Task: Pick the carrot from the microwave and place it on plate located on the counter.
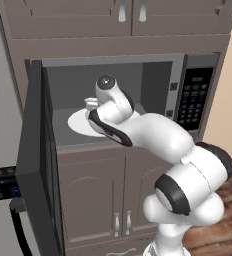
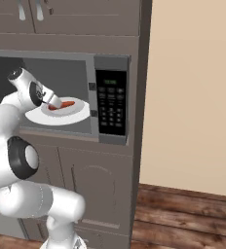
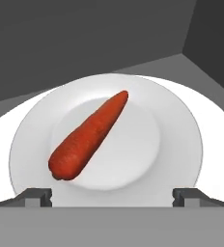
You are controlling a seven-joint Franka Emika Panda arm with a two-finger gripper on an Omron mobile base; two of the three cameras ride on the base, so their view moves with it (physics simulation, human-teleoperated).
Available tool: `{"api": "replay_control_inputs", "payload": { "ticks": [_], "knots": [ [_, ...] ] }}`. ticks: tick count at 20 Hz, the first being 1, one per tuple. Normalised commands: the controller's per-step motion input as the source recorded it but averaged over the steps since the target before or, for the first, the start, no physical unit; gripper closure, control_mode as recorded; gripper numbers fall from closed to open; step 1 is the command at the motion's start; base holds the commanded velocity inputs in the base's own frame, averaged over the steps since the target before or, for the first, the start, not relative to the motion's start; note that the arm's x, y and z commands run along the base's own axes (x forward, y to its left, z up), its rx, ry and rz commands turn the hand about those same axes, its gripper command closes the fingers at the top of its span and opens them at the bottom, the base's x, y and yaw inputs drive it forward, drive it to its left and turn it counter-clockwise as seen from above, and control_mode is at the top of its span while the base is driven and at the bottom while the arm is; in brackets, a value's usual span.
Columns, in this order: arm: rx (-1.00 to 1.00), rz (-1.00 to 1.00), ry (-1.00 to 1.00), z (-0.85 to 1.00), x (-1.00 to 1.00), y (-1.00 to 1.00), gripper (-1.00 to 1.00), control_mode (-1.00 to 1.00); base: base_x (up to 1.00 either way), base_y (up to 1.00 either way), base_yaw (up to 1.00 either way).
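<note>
The microwave (image 1: pixel 174 70) stands open, and my arm reaches into its grey cavity. The red-orange carrot (image 3: pixel 90 137) lies at a slant on a small greyish dish (image 3: pixel 176 144), which sits on the white turntable (image 3: pixel 215 125). My gripper (image 3: pixel 111 198) is open just short of the carrot's thick end, with one fingertip on each side and nothing between them. In the right base view the gripper (image 2: pixel 54 103) hangs over the near end of the carrot (image 2: pixel 66 104). The plate and the counter are out of view.
The wide dark microwave door (image 1: pixel 33 165) is swung out to the left. The black keypad panel (image 2: pixel 111 102) borders the cavity on the right. Brown cabinets (image 1: pixel 98 195) sit below and above. A beige wall (image 2: pixel 193 97) and wood floor (image 2: pixel 183 219) lie to the right.
</note>
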Motion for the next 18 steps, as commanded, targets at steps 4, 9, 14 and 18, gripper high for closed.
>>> {"api": "replay_control_inputs", "payload": {
  "ticks": [4, 9, 14, 18],
  "knots": [
    [0.0, 0.0, 0.0, -0.17, 0.54, 0.07, -1.0, -1.0, 0.0, 0.0, 0.0],
    [0.0, 0.0, 0.0, -0.14, 0.43, 0.14, -1.0, -1.0, 0.0, 0.0, 0.0],
    [-0.01, 0.0, 0.0, -0.23, 0.1, 0.1, -1.0, -1.0, 0.0, 0.0, 0.0],
    [0.0, 0.0, 0.0, -0.25, 0.09, 0.05, -1.0, -1.0, 0.0, 0.0, 0.0]
  ]
}}
